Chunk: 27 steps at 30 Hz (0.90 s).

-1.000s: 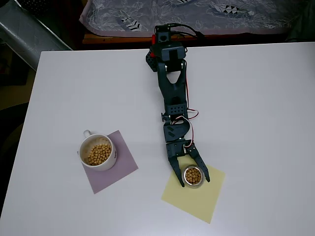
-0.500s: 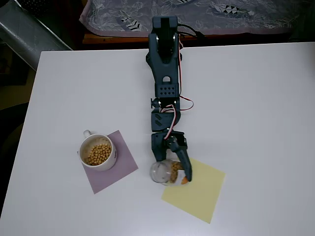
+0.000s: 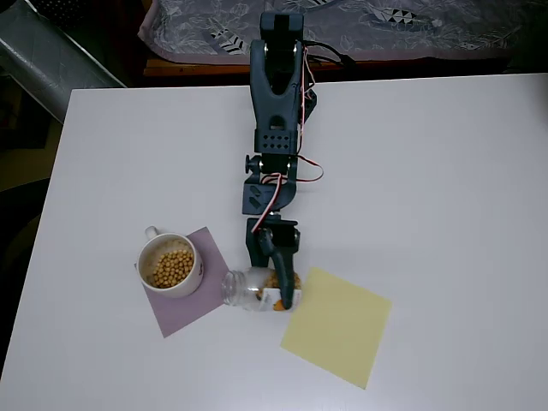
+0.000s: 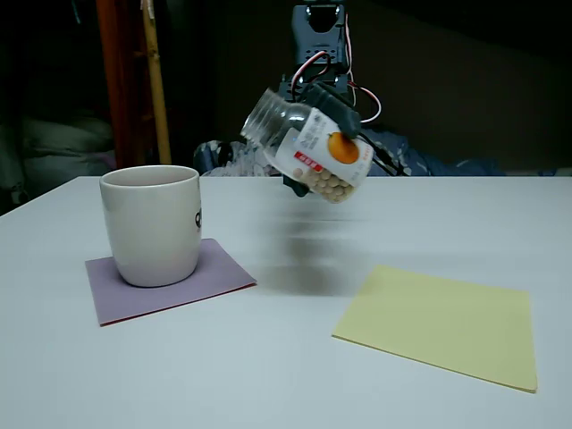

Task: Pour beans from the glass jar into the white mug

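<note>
We see the dark two-finger claw clamped around a small clear glass jar with a wide mouth, holding it in the air just below the centre of the overhead frame. In the fixed view the claw grips the jar in the upper middle of the picture, well above the white tabletop. The jar is tilted, its open mouth pointing up and to the left of that frame and its base lower on the right. Small round tan-yellow beans lie heaped at the low base end of the jar, beneath a white label with an orange mark and a red strip.

A white ceramic mug with a small loop handle stands at lower left in the overhead view, on a purple square mat. More of the same tan beans lie inside it. The jar's mouth is near the mug's right side but apart from it, over the right edge of the purple mat. In the fixed view the mug stands upright at left, a small dark mark on its side.

A pale yellow square sheet lies flat at lower right of the overhead frame, just beside the claw.
</note>
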### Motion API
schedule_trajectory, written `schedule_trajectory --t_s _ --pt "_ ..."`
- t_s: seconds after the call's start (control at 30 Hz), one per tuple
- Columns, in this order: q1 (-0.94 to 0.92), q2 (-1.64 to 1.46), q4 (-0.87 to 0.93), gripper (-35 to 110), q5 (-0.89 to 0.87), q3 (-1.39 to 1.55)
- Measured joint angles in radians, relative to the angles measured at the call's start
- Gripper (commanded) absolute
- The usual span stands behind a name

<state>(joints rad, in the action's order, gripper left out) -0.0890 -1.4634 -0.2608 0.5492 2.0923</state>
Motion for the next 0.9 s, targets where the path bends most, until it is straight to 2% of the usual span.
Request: schedule_trajectory --t_s 0.37,0.9 --pt "-0.095 -0.187 0.052 0 -0.133 0.235" --pt "-0.133 -0.209 0.087 0 -0.336 0.218"
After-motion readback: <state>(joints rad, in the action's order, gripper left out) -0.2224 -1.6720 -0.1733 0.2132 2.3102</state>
